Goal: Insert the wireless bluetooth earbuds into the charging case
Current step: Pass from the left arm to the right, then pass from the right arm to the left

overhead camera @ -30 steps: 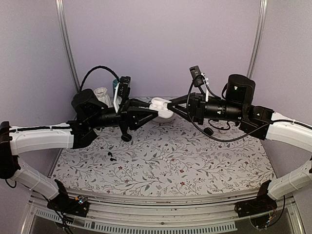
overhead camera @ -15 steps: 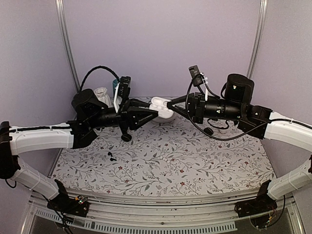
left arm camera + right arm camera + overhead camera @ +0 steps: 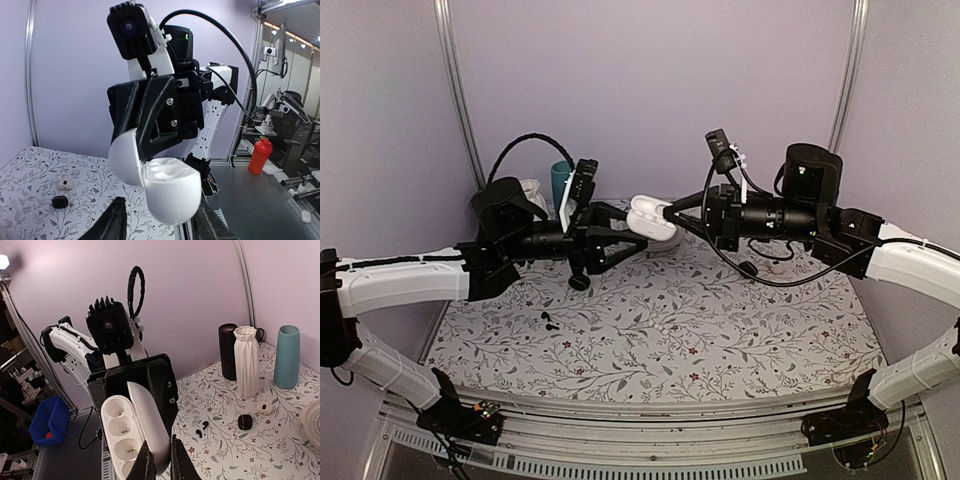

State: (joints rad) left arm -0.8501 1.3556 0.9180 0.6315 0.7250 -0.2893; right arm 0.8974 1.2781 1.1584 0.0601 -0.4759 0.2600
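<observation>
The white charging case hangs in the air at mid-back, lid open, between both grippers. My left gripper is opening around the case body, a finger on each side. My right gripper is shut on the open lid, pinched between its fingertips. The sockets are empty. Two black earbuds lie on the table at the left, and also show in the right wrist view. Faint white earbuds lie near them.
A small black case and a pale one sit on the floral table. Another black case and a white one lie under the right arm. A black cylinder, white vase and teal vase stand at back left.
Both grippers have stayed at about the same height with the case held between them. The left wrist has shifted slightly, uncovering the teal vase behind it.
</observation>
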